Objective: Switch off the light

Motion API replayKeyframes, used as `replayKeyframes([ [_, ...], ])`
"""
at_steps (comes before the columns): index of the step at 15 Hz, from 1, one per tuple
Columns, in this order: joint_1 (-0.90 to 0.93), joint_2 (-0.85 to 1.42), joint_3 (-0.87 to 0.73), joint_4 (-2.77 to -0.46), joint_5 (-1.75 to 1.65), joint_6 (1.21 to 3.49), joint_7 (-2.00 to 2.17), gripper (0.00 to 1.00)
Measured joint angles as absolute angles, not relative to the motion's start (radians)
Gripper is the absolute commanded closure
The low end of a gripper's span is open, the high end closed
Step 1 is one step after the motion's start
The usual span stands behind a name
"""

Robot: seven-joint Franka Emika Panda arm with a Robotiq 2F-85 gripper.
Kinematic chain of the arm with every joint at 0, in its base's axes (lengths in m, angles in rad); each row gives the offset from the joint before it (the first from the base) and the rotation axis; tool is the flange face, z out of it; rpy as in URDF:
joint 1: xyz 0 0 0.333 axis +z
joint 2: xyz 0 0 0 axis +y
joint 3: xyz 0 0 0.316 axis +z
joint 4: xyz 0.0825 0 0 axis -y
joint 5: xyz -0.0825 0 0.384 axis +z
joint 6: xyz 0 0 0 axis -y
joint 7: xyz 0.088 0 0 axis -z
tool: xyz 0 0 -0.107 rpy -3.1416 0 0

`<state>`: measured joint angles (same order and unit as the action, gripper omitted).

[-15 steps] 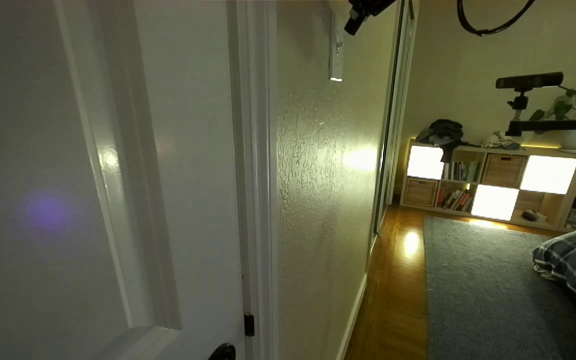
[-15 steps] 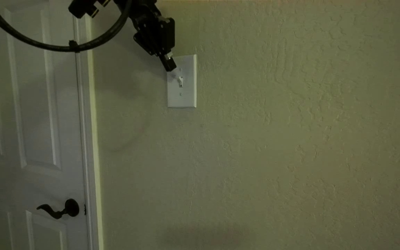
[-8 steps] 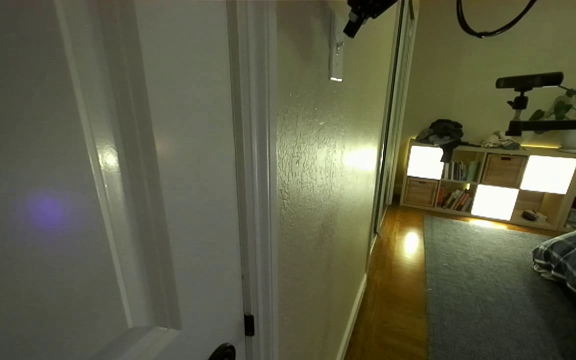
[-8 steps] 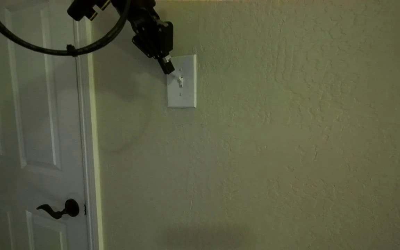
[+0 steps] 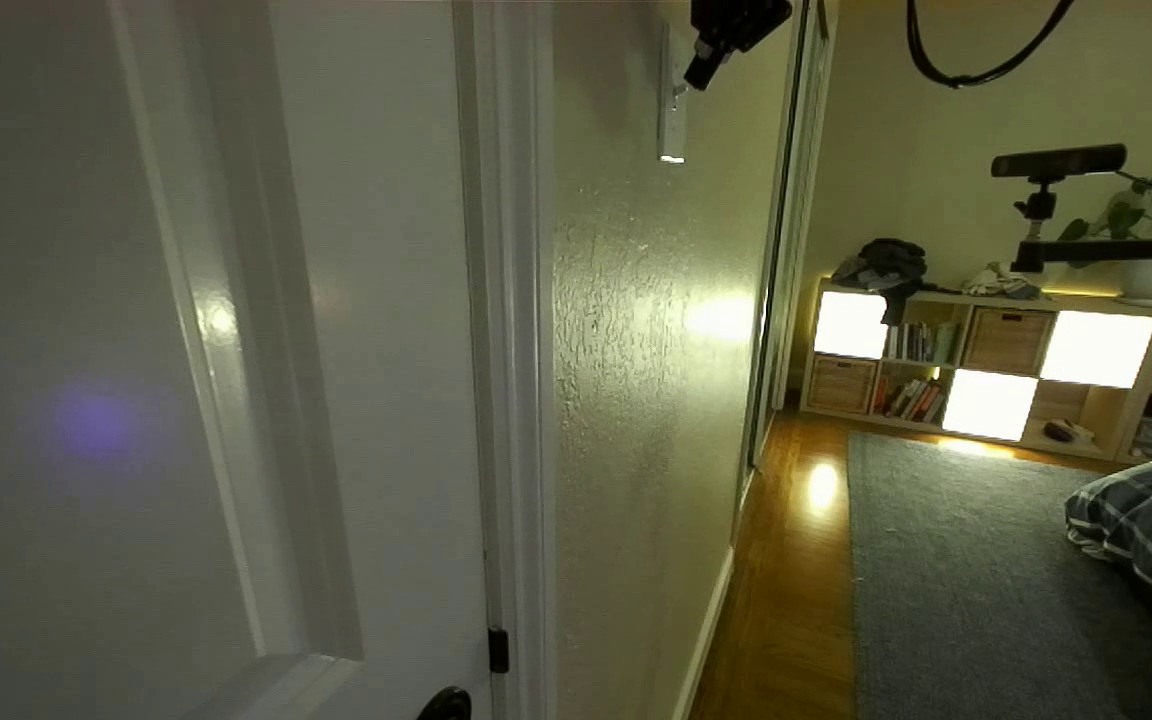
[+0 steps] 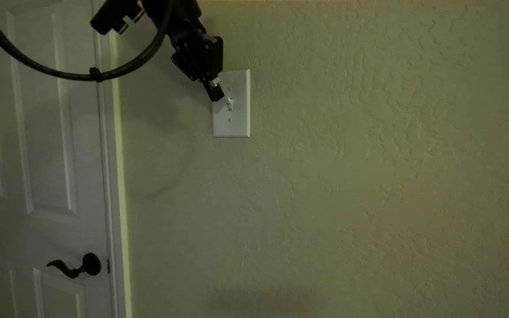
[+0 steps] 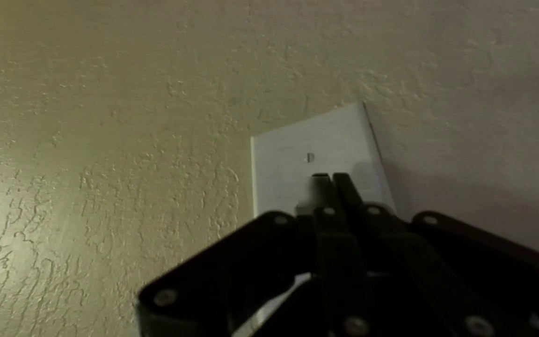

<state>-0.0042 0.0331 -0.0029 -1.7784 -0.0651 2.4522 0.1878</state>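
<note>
The claw has its two fingers squeezed together with hardly any gap, and it holds nothing. That suits this job: they can poke like one strong finger. The tip hangs just beside the little lever and a bit above it; I cannot tell if they touch. The lever sticks out of the white switch plate on the wall and seems to point up, so the light is probably on. The best push would be with the tip over the top of the lever, then straight down till it flips. If the tip sits too far to one side, it may slip past. In the wrist view the lever does not show, so the outside views will help more. The door is off to the side.
</note>
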Motion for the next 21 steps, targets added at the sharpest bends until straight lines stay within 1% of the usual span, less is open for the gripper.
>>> replayKeyframes([
  [6, -0.005, 0.082, -0.016, -1.752, -0.066, 2.457, 0.188, 0.94],
  [21, -0.006, 0.061, -0.023, -1.750, -0.063, 2.426, 0.196, 0.94],
])
